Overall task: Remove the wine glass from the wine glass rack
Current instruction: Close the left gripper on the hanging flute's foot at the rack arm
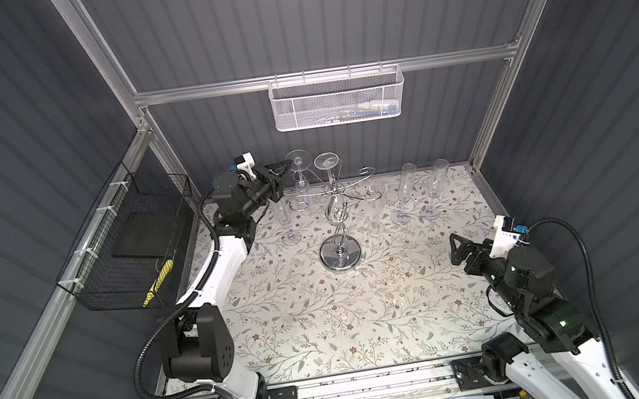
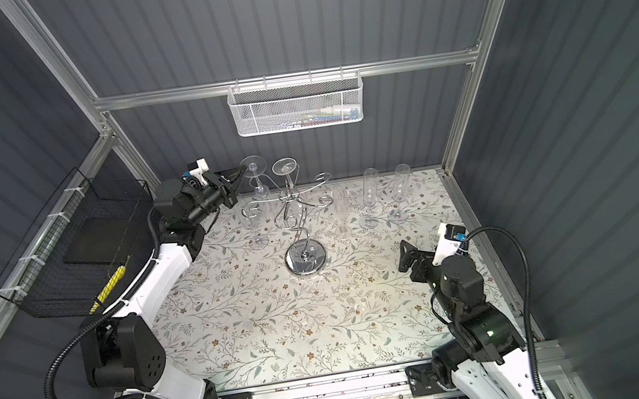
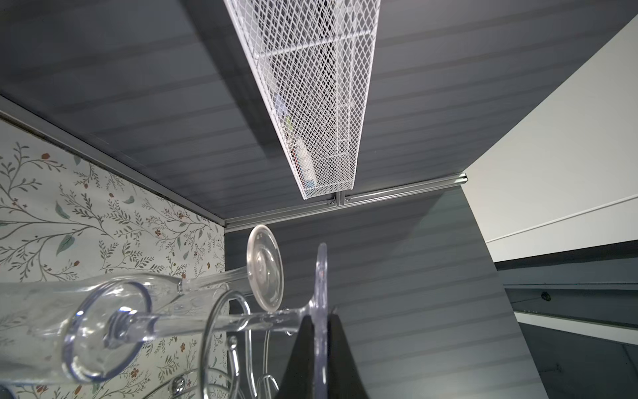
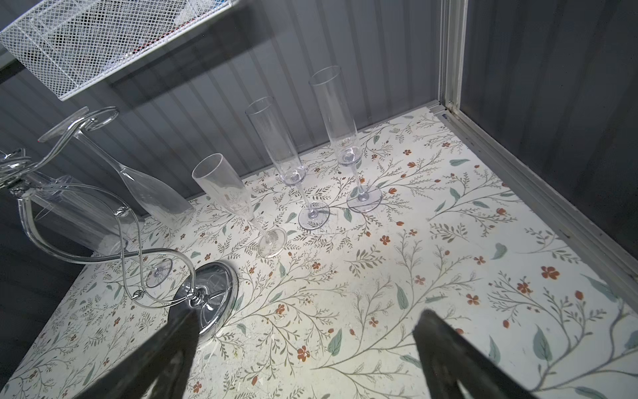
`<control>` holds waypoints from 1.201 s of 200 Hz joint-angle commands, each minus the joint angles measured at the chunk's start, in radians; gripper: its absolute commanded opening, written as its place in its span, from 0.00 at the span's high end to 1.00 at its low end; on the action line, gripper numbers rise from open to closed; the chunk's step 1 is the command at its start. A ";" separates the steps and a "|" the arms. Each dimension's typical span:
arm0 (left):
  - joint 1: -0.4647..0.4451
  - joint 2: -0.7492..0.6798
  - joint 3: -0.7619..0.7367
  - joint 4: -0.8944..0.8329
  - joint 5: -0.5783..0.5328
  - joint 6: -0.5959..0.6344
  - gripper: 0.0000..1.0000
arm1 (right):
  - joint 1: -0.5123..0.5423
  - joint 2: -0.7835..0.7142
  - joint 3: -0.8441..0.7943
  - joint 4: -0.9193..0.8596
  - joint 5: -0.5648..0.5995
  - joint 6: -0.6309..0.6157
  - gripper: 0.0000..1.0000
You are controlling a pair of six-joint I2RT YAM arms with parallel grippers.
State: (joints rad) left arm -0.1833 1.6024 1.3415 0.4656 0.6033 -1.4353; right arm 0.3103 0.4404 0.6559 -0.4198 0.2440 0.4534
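The chrome wine glass rack [image 1: 341,254] [image 2: 305,260] stands on its mirrored disc base at the middle back of the table. Two clear glasses hang upside down from its arms. My left gripper [image 1: 287,165] [image 2: 242,171] [image 3: 321,312] is shut on the edge of the round foot of the left hanging wine glass [image 1: 299,158] [image 2: 253,165] [image 3: 321,273]. In the left wrist view that glass's stem runs through a wire loop of the rack. The other hanging glass [image 1: 325,162] [image 3: 266,267] is just beside it. My right gripper [image 1: 453,249] [image 2: 403,256] [image 4: 307,312] hovers open and empty at the right, well away from the rack's base [image 4: 221,286].
Several clear flutes stand upright on the floral table, such as two at the back right [image 1: 405,193] [image 1: 435,187] [image 4: 276,145] and one left of the rack [image 1: 287,223]. A white mesh basket [image 1: 338,99] hangs on the back rail. A black wire basket [image 1: 134,241] hangs on the left wall.
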 commanded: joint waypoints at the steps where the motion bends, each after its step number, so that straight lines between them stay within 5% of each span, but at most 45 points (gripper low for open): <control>1: -0.015 0.021 0.051 0.042 0.028 -0.010 1.00 | -0.002 -0.003 0.002 -0.003 0.017 0.007 0.01; 148: -0.039 -0.153 -0.085 0.043 0.090 -0.026 1.00 | -0.001 0.019 0.034 -0.040 0.011 0.031 0.01; 240: -0.039 -0.386 -0.176 -0.159 -0.083 0.091 1.00 | -0.001 0.014 0.106 -0.132 0.009 0.089 0.01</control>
State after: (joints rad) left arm -0.2157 1.3003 1.1728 0.3801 0.5961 -1.4258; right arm 0.3103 0.4622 0.7212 -0.5083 0.2401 0.5037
